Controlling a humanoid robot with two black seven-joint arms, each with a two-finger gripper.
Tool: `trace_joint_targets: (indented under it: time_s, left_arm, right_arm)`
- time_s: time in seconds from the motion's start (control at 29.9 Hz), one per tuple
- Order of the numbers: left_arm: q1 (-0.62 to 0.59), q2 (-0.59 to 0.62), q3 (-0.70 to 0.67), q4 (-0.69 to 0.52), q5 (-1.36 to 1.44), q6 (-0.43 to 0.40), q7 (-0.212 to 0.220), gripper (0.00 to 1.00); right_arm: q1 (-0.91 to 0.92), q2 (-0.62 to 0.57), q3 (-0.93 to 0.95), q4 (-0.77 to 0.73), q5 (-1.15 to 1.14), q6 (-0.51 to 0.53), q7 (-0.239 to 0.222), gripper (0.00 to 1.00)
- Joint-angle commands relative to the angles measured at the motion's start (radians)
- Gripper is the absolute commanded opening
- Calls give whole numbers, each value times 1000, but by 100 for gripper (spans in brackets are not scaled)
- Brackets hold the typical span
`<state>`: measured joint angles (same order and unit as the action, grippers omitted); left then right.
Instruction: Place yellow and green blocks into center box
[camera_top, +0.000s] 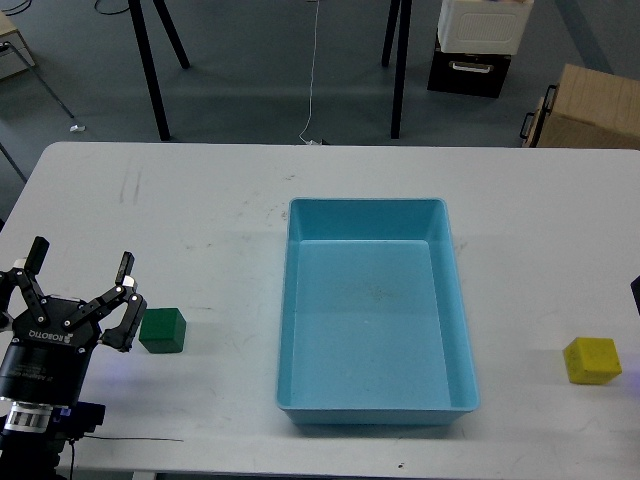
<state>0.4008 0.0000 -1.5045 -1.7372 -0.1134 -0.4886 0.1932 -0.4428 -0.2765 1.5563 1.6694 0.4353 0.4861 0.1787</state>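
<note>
The green block (163, 330), a small dark cube, sits on the white table (200, 210) near its front left. My left gripper (82, 265) appears just left of it in view, open, with nothing between its fingers; the fingers are well above the table. The yellow block (592, 360) lies at the far right of the table, near the front edge. Between the two blocks rests the center box (293, 300), a light blue tray with nothing in it. My right gripper is out of view; only a dark sliver shows at the right edge.
Beyond the table's far edge are black stand legs (150, 70), a white-and-black crate (480, 45) and a brown cardboard box (590, 110) on the floor. A thin cable (130, 438) lies by the table's front left edge.
</note>
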Motion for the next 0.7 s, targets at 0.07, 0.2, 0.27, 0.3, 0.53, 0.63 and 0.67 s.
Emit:
trace_joint_targets:
  time_s: [0.07,0.2,0.27,0.3,0.53,0.63,0.67]
  left_arm:
    - [-2,0,-5,1,0,0,-15,100]
    - [-23,0,-2,1,-2,0,-29,100]
    - [-28,0,0,1,-2,0,-26,100]
    - [-30,0,1,1,-2,0,-24,100]
    - [-68,0,7,1,-2,0,-24,100]
    - [-86,0,9,1,-2,0,-23,100]
    - [-94,0,9,2,-2,0,-23,100]
  right_arm:
    - [3,5,-2,-5,-3,3,-11,100]
    - [3,3,-1,-23,-4,3,-16,100]
    - [6,-18,-16,-43,-9,3,-37,100]
    - [12,-38,-18,-45,-9,3,-54,100]
    - [142,-409,-97,-72,-24,3,-100,100]
    - [222,-553,-159,-82,-58,0,-100,100]
    - [269,-599,-191,-85,-79,-47,-100,100]
